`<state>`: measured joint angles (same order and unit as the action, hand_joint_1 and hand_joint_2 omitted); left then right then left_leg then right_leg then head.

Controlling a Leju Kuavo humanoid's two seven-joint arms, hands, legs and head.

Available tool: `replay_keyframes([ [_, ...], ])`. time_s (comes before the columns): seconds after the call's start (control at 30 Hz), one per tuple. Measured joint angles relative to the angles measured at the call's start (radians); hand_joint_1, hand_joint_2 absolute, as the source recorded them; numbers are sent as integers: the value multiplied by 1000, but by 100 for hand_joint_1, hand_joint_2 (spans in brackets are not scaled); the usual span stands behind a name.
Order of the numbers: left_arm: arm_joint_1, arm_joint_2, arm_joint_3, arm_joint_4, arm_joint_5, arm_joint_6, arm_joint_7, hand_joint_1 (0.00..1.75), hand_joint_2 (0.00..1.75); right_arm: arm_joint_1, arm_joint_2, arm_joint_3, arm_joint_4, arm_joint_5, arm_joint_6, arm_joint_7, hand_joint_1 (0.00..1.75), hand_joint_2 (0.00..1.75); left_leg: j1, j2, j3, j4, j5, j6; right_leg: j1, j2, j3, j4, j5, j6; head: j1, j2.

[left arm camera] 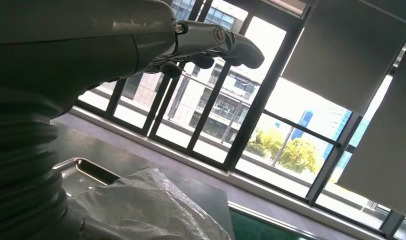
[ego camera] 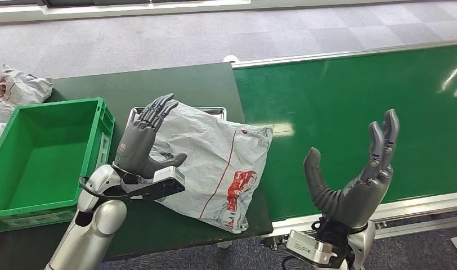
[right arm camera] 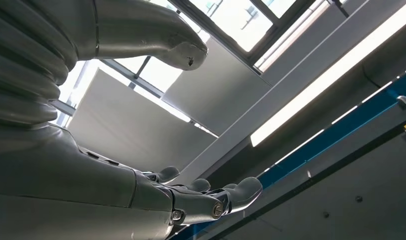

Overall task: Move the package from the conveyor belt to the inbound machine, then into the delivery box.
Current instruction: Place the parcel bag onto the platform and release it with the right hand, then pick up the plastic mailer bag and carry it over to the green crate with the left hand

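The package (ego camera: 215, 163) is a crumpled grey plastic mailer bag with red print. It lies across a metal tray (ego camera: 215, 110) on the dark green table, one end reaching onto the green conveyor belt (ego camera: 350, 112). My left hand (ego camera: 144, 138) stands just over the bag's left part with straight, spread fingers and holds nothing. In the left wrist view the bag (left arm camera: 146, 207) and the tray's rim (left arm camera: 86, 167) lie below that hand (left arm camera: 211, 45). My right hand (ego camera: 355, 180) is raised above the belt's near edge, pointing up, fingers apart and empty; the right wrist view shows that hand (right arm camera: 206, 195) against the ceiling.
An empty green plastic crate (ego camera: 40, 157) stands on the table to the left of the tray. More grey bags (ego camera: 18, 90) lie at the far left behind the crate. The belt's metal rail (ego camera: 406, 205) runs along the near edge.
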<state>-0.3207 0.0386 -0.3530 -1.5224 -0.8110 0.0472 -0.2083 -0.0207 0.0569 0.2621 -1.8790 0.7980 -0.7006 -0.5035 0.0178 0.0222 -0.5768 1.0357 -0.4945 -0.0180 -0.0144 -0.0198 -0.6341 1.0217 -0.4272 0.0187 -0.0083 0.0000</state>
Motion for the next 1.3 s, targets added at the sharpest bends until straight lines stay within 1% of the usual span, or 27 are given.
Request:
replay_keyframes([
  [0.1,-10,6,-8,15,0,-6,0,0,175,1,-2,-1,-4,0,0,-1,0,175,0,0,0,0,0,0,0,0,0,0,0,0,0,0],
  [0.13,-21,12,-15,23,4,-27,2,0,175,1,-3,-1,-4,-6,0,-2,0,175,0,0,0,0,0,0,0,0,-1,0,0,0,0,0],
  [0.17,-44,23,-30,40,14,-74,2,0,175,0,-5,-1,-4,-15,0,-3,0,175,0,-1,-1,0,1,0,0,-1,-1,0,0,0,0,0],
  [0.2,-84,39,-56,71,31,-146,-5,0,175,-1,-6,-1,-4,-26,0,-5,0,175,0,-2,-1,0,1,1,0,-2,-1,0,0,0,0,0],
  [0.27,-198,80,-137,172,77,-310,-45,0,175,-9,-8,-1,-1,-46,0,-13,0,175,0,-4,-3,0,3,0,0,-4,-1,0,2,0,0,0],
  [0.3,-253,97,-182,227,98,-366,-70,0,175,-14,-8,-1,1,-50,1,-16,0,175,0,-3,-3,0,4,0,0,-4,-1,0,3,-1,0,0],
  [0.33,-298,110,-222,276,115,-396,-87,0,175,-18,-8,-1,3,-51,1,-17,0,175,0,-2,-3,0,4,-1,0,-3,-2,0,4,-1,0,0],
  [0.43,-384,135,-318,366,150,-412,-91,0,175,-22,-9,-1,6,-51,3,-13,0,175,0,1,-2,0,4,-1,0,0,-2,1,5,-2,0,0],
  [0.57,-432,155,-394,422,168,-430,-82,0,175,-27,-9,-1,8,-51,3,-12,0,175,0,0,-2,0,4,-1,0,0,-2,1,5,-2,0,0],
  [0.67,-442,161,-452,457,172,-472,-97,0,175,-36,-10,1,11,-55,3,-14,0,175,0,0,-3,0,4,-1,0,0,-2,1,5,-2,0,0],
  [0.8,-430,160,-544,516,179,-448,-105,0,175,-54,-10,8,14,-53,3,-4,0,175,0,0,-3,0,4,-1,0,0,-2,1,5,-2,0,0],
  [0.93,-428,159,-589,551,184,-437,-106,0,175,-65,-10,12,14,-50,3,4,0,175,0,-1,-3,0,4,-1,0,-1,-2,1,5,-2,0,0],
  [0.97,-429,159,-596,557,186,-436,-106,11,175,-66,-11,12,15,-49,3,5,0,175,0,-1,-3,0,4,-1,0,-1,-2,1,5,-2,0,0],
  [1.0,-429,158,-603,562,187,-432,-106,51,175,-67,-11,13,15,-47,3,6,0,175,0,-1,-3,0,4,-1,0,-1,-2,1,5,-2,0,0],
  [1.07,-430,153,-619,577,190,-415,-105,139,175,-68,-12,17,15,-44,3,11,0,175,0,-1,-3,0,4,-1,0,-1,-2,1,5,-2,0,0],
  [1.1,-431,150,-626,586,193,-401,-105,171,175,-69,-12,20,15,-43,3,14,0,175,0,-1,-3,0,4,-1,0,-1,-2,1,5,-2,0,0],
  [1.13,-431,145,-634,597,196,-386,-105,175,175,-71,-13,24,15,-41,3,18,0,175,0,-1,-2,0,4,-1,0,-1,-2,1,5,-2,0,0],
  [1.3,-432,125,-652,635,203,-315,-106,175,175,-72,-13,34,15,-35,3,23,0,175,0,-2,-2,0,4,-1,0,-2,0,1,5,-2,0,0],
])
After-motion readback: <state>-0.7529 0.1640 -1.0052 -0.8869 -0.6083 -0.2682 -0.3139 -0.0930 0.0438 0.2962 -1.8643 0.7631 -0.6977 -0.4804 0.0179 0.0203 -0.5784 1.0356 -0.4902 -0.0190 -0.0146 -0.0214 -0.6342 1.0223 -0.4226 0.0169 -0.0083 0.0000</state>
